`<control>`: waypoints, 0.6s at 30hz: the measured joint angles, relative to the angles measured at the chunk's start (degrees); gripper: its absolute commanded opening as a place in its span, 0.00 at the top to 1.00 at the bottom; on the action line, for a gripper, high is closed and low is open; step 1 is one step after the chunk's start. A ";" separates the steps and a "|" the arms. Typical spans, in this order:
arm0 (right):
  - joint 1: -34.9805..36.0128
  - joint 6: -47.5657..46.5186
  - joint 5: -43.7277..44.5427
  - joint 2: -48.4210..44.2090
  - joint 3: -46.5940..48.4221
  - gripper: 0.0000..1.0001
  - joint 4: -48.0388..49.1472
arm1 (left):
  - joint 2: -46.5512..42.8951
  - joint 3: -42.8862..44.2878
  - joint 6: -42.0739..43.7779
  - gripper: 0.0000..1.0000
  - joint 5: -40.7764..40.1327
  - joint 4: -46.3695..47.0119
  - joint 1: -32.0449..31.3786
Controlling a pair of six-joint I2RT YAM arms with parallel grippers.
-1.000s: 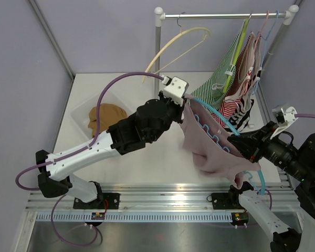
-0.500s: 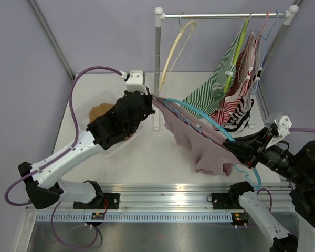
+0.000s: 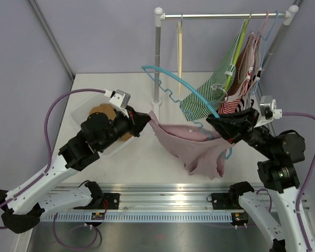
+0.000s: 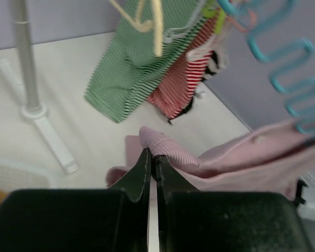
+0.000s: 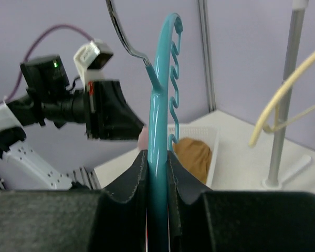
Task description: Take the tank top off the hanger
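Pinches a ribbed fold of the pink tank top (image 4: pixel 236 163) between the tightly closed fingers of the left gripper (image 4: pixel 153 157), above the white table (image 3: pixel 147 163). Clamps the teal hanger (image 5: pixel 161 79) between the fingers of the right gripper (image 5: pixel 157 157), metal hook up and ahead. Stretches the tank top between the two grippers, right end against the hanger's wavy bar, lower part sagging toward the table. Shows farther out a clear bin (image 3: pixel 80 116) with a brown garment (image 3: pixel 100 113), and a cream hanger (image 3: pixel 179 50) and striped garments (image 3: pixel 215 84) on the rail (image 3: pixel 220 16).
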 measured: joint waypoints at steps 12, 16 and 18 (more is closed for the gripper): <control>0.00 19.21 2.19 13.40 -4.72 1.00 45.11 | 2.54 -8.41 4.48 1.00 16.06 1.60 -6.93; 0.00 14.38 5.55 9.75 -1.99 1.00 36.04 | 4.57 -11.30 1.16 1.00 4.79 -1.88 -7.19; 0.00 10.12 9.01 7.76 2.25 1.00 26.21 | 5.53 -12.31 -1.25 1.00 -1.57 -3.67 -7.15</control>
